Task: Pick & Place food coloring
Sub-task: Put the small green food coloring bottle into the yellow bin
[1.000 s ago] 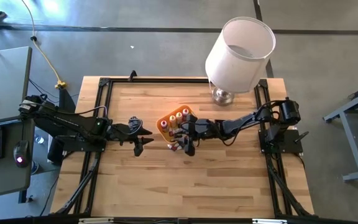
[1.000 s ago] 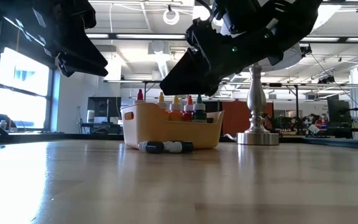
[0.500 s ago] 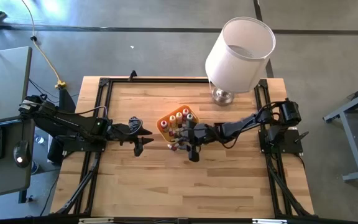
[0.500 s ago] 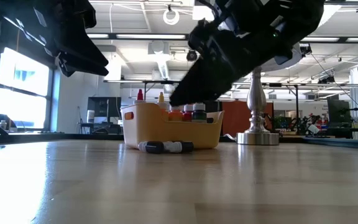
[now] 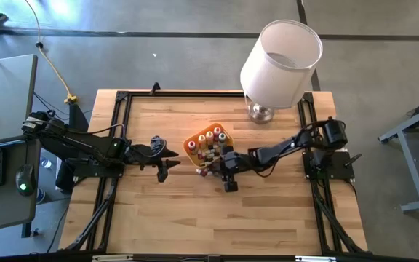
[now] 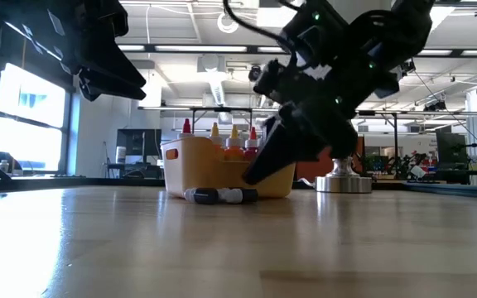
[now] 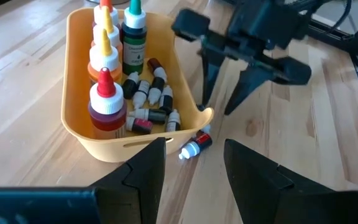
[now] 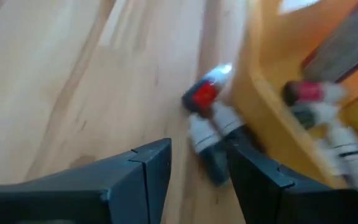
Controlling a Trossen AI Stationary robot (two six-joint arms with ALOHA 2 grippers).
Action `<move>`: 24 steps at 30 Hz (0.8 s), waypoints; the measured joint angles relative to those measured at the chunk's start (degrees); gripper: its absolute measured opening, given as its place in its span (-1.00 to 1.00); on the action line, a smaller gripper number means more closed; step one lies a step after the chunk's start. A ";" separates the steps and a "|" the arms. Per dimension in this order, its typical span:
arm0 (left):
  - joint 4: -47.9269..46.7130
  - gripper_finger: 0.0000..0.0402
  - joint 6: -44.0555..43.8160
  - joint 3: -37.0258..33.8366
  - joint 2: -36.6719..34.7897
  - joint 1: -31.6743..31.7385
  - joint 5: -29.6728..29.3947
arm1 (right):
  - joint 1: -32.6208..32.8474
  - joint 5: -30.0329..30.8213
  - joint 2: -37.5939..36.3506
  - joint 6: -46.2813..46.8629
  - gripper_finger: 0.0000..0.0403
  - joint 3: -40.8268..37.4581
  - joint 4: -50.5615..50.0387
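The orange tray (image 5: 192,145) stands mid-table and holds several food coloring bottles (image 7: 107,59) upright, with small vials (image 7: 151,99) lying on its floor. Two or three loose vials (image 8: 205,118) (image 7: 194,146) lie on the wood against the tray's near wall. My right gripper (image 7: 216,111) hangs open just above and beside these loose vials, slanting down, and touches nothing. It also shows as the right gripper (image 6: 255,174) in the low view. My left gripper (image 7: 194,165) waits open to the left of the tray, raised off the table.
A table lamp with a white shade (image 5: 281,62) stands on its metal base (image 6: 344,178) at the far right of the table. Bare wood lies in front of the tray and to both sides.
My right gripper has sunk toward the table and moved a little toward the near edge. It has tipped further down and rolled, so its fingers now point at the loose vials by the tray. The vials and the tray have stayed in place.
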 joint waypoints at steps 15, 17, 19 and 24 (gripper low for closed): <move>0.39 -0.20 0.00 0.00 0.00 0.00 -0.18 | -0.50 2.93 4.96 -2.93 -0.26 0.07 2.60; 0.40 -0.20 0.02 0.00 0.00 0.01 -0.18 | -0.50 3.07 4.96 -3.03 -0.26 0.07 2.57; 0.39 -0.20 0.02 0.00 0.00 0.00 -0.18 | -0.50 3.43 4.97 -3.77 -0.28 0.07 2.49; 0.39 -0.20 0.02 0.00 0.00 0.01 -0.18 | -0.50 3.14 5.03 -3.96 -0.42 0.00 3.55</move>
